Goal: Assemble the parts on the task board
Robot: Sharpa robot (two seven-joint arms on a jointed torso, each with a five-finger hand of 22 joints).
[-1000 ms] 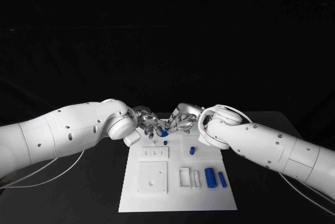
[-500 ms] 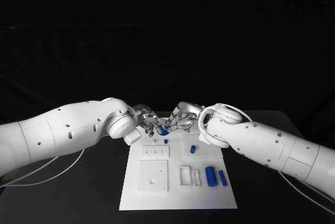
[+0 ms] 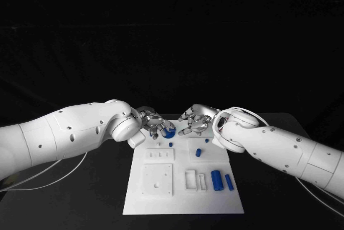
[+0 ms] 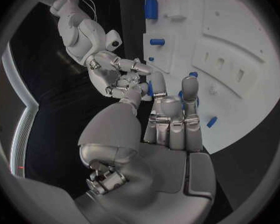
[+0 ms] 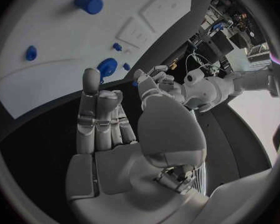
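Black table (image 3: 100, 190) — left hand (image 3: 156, 124) fingers (image 4: 190, 92) grip blue part (image 3: 169, 132); right hand (image 3: 195, 121) empty.

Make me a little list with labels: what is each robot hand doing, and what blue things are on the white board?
left hand: at the board's far end, fingers around a blue part
right hand: near the far end, fingers apart, holding nothing
task board: white plate on the black table
loose parts: two blue cylinders lying near the board's right edge; small blue peg standing mid-board
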